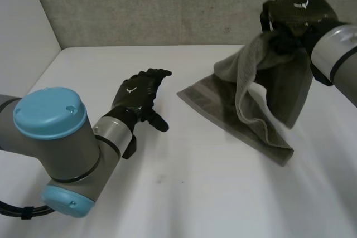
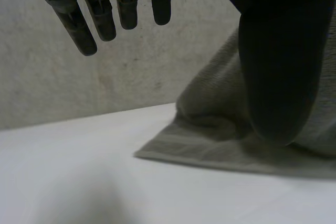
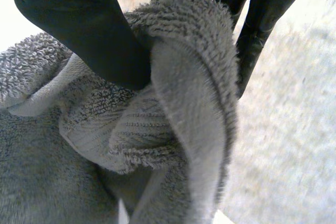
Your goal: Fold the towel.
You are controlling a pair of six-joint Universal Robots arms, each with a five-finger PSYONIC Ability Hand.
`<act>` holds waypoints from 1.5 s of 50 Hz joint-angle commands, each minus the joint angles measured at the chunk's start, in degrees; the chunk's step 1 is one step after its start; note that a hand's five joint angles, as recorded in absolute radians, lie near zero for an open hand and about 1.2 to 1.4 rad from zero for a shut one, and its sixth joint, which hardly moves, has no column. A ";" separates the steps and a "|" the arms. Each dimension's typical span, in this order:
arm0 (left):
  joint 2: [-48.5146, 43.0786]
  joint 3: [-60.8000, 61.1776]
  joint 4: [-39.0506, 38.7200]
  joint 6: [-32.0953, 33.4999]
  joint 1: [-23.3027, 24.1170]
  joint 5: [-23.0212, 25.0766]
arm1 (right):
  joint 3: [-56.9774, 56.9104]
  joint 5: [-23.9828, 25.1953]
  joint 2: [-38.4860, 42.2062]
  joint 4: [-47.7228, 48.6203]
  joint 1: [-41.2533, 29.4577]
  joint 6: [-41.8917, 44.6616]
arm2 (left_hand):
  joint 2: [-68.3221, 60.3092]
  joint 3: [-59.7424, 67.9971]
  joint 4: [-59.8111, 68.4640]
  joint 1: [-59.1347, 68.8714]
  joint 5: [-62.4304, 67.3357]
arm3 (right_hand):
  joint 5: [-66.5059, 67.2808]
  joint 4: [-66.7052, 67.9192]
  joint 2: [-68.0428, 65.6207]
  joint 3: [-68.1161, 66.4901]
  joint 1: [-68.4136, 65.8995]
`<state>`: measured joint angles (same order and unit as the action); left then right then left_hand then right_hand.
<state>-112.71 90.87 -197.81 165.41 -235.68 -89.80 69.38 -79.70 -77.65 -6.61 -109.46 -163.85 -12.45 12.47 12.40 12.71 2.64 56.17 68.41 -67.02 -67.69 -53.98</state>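
Right hand [image 1: 298, 9] is my anchor: its thumb and fingers clamp a bunched edge of the towel [image 1: 245, 115], held up above the far right of the white table [image 1: 195, 193]. The rest of the cloth drapes down and lies flat there. I judge the terry soft, limp and light, apt to sag rather than keep a crease, so I'd grip at a corner or along the hem. My left hand [image 1: 136, 96] is relaxed and empty, beside the towel's flat corner, not touching.
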 commanded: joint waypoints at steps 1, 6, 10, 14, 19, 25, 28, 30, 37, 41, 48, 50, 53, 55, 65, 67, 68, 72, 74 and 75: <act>-0.31 -4.73 8.14 -13.71 2.60 -0.03 | -3.02 -8.00 -3.73 3.53 -8.91 0.20 | -2.65 2.63 2.70 2.38 2.45 | 13.83 11.59 -12.98 -12.31 -26.02; -0.40 -7.72 11.31 -21.95 3.47 -0.20 | -4.43 -11.00 -4.70 3.80 -14.45 0.81 | -3.82 3.80 3.87 3.56 3.63 | 13.83 11.59 -12.98 -12.31 -26.02; -0.14 -8.34 11.31 -25.73 4.35 -0.81 | -4.87 -12.15 -4.70 3.89 -17.36 0.81 | -3.99 3.97 4.04 3.73 3.80 | 13.83 11.59 -12.98 -12.31 -26.02; 0.12 -8.34 11.40 -29.96 5.58 -2.75 | -4.96 -13.64 -4.61 3.89 -19.91 0.90 | -3.99 3.97 4.04 3.73 3.80 | 13.83 11.59 -12.98 -12.31 -26.02; 0.13 -7.64 11.66 -32.94 7.33 -3.28 | -4.69 -14.61 -4.61 3.97 -21.14 0.90 | -3.99 3.97 4.04 3.73 3.80 | 13.83 11.59 -12.98 -12.31 -26.02; 0.48 -5.09 11.57 -37.17 9.36 -3.28 | -4.78 -14.96 -4.26 5.29 -21.23 0.99 | -3.99 3.97 4.04 3.73 3.80 | 13.83 11.59 -12.98 -12.31 -26.02; 1.00 -4.04 11.31 -37.61 9.45 -3.02 | -4.35 -15.05 -4.26 6.34 -21.23 0.90 | -3.82 3.80 3.87 3.56 3.63 | 13.83 11.59 -12.98 -12.31 -26.02; 0.83 -4.12 10.96 -37.61 9.63 -3.02 | -4.08 -14.96 -4.44 6.52 -21.32 0.82 | -3.82 3.80 3.87 3.56 3.63 | 13.83 11.59 -12.98 -12.31 -26.02; -2.34 -6.05 8.14 -37.17 9.89 -3.46 | -3.20 -14.96 -5.05 6.61 -21.32 0.37 | -33.26 33.24 33.31 32.99 33.06 | 13.83 11.59 -12.98 -12.31 -26.02; -6.03 -7.99 6.12 -37.09 10.07 -4.25 | -2.94 -14.96 -5.58 7.31 -21.23 0.37 | -50.42 50.40 50.47 50.15 50.22 | 13.83 11.59 -12.98 -12.31 -26.02; -10.85 -8.78 5.86 -37.09 12.00 -4.07 | -2.94 -15.22 -6.63 8.90 -20.79 0.64 | -24.03 24.01 24.08 23.77 23.84 | 13.83 11.59 -12.98 -12.31 -26.02; -11.48 -8.69 5.68 -37.00 12.44 -4.07 | -2.85 -15.22 -6.72 8.90 -20.70 0.55 | -19.13 19.11 19.18 18.87 18.94 | 13.83 11.59 -12.98 -12.31 -26.02; -12.61 -8.78 5.07 -36.82 12.70 -4.07 | -2.67 -15.22 -6.81 8.90 -20.70 0.55 | -5.73 5.71 5.78 5.46 5.53 | 13.83 11.59 -12.98 -12.31 -26.02; -12.97 -8.78 4.98 -36.74 12.71 -4.07 | -2.50 -15.22 -6.90 8.90 -20.70 0.55 | -2.98 2.96 3.03 2.72 2.79 | 13.83 11.59 -12.98 -12.31 -26.02; -12.62 -6.15 4.81 -36.65 14.19 -4.25 | -2.32 -15.05 -7.51 9.07 -20.53 0.90 | 0.55 -0.57 -0.50 -0.82 -0.74 | 13.83 11.59 -12.98 -12.31 -26.02; -12.45 -5.36 4.89 -36.73 14.81 -4.33 | -2.32 -14.96 -7.51 9.16 -20.44 0.90 | 0.72 -0.74 -0.67 -0.98 -0.91 | 13.83 11.59 -12.98 -12.31 -26.02; -12.44 -5.35 4.89 -36.74 14.81 -4.33 | -2.41 -14.96 -7.51 9.25 -20.44 0.90 | 0.72 -0.74 -0.67 -0.98 -0.91 | 13.83 11.59 -12.98 -12.31 -26.02; -12.36 -2.46 5.15 -36.74 16.13 -4.42 | -2.32 -14.96 -7.51 9.95 -20.26 0.90 | 1.05 -1.07 -1.00 -1.32 -1.25 | 13.83 11.59 -12.98 -12.31 -26.02; -11.83 -1.31 5.24 -36.74 16.13 -4.42 | -2.23 -14.96 -7.51 10.30 -20.09 0.90 | 1.05 -1.07 -1.00 -1.32 -1.25 | 13.83 11.59 -12.98 -12.31 -26.02; -11.13 -0.35 5.24 -36.65 16.13 -4.51 | -2.15 -14.96 -7.51 10.39 -19.91 0.90 | 1.05 -1.07 -1.00 -1.32 -1.25 | 13.83 11.59 -12.98 -12.31 -26.02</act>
<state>-125.11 86.99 -192.79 128.69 -220.23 -94.17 67.08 -94.67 -85.17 2.94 -129.82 -162.95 -10.91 10.98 10.98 11.13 1.73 56.29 68.42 -67.02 -67.97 -54.20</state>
